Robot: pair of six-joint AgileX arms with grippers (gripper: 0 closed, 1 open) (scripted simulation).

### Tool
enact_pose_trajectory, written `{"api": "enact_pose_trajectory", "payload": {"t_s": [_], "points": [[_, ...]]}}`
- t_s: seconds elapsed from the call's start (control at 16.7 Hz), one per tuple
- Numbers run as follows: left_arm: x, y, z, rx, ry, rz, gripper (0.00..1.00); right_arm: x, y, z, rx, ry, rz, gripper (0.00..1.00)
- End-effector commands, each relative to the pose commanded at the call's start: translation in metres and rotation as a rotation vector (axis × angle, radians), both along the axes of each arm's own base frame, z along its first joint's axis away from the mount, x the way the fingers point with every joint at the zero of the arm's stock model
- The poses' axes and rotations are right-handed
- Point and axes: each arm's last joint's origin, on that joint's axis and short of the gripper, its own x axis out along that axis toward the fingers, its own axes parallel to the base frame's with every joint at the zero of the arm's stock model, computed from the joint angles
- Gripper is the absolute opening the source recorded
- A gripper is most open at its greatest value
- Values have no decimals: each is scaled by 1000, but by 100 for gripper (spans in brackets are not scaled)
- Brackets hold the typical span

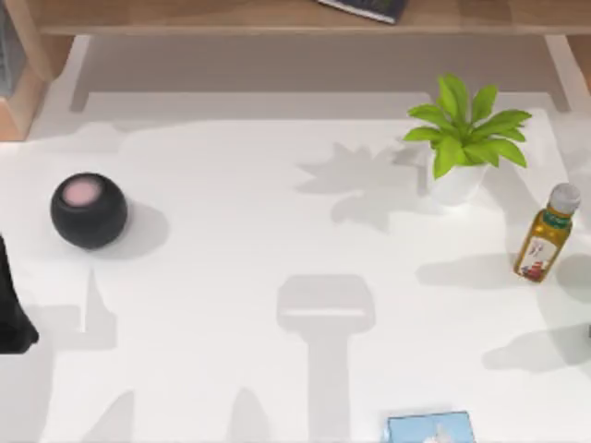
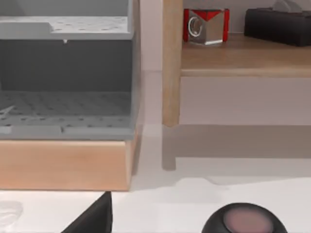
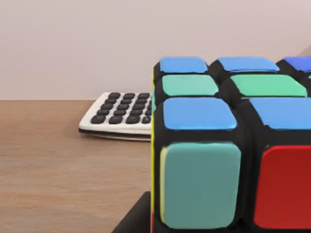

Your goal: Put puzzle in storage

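Your right arm had the cube (image 3: 228, 145) close above the wooden shelf (image 3: 58, 160), near the calculator (image 3: 119, 116); whether the jaws gripped it, I couldn't tell. Next, you needed to set it down.

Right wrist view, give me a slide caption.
Puzzle cube close up above a wooden shelf, calculator behind.

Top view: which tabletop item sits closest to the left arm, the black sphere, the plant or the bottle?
The black sphere. It sits at the table's left side, just beside the left arm at the left edge, while the potted plant and bottle stand far off on the right side.
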Motion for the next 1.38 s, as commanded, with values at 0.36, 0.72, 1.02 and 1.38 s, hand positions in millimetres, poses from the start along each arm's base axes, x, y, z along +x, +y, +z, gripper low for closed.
{"api": "enact_pose_trajectory", "payload": {"t_s": [0.36,0.72,1.02,1.38], "points": [[0,0,0,0,0,0,100,-3,-4,7,0,-5,-2,0],[0,0,0,0,0,0,100,-33,-51,80,-69,-29,15,0],[0,0,0,0,0,0,100,-73,-109,127,-177,102,-4,0],[0,0,0,0,0,0,100,-63,-178,89,-221,560,-44,0]]}}
